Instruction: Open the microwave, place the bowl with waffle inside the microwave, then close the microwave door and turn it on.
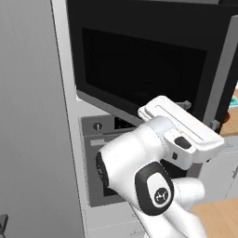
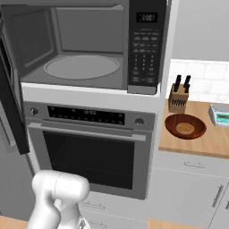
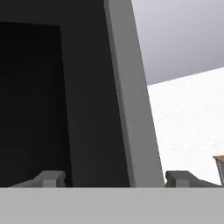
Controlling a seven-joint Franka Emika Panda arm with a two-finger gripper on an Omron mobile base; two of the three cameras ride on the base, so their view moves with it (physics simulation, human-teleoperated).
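The waffle (image 2: 184,129) lies in the bowl (image 2: 185,126) on the counter (image 2: 210,144) beside a knife block (image 2: 178,99), right of the open, hollow microwave (image 2: 85,44), while the released end effector (image 3: 116,179) straddles the microwave door (image 3: 65,100) handle (image 3: 131,96).

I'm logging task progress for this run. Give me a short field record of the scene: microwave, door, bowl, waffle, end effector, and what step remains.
microwave: open, cavity and turntable visible, nothing inside
microwave door: swung wide open to the left
door handle: grey vertical bar, lying between the end effector fingertips
end effector: open, fingers either side of the handle, holding nothing
bowl: on the wooden counter right of the oven, by the knife block
waffle: inside the bowl
oven: below the microwave, shut
remaining: move bowl into microwave, close door, start it
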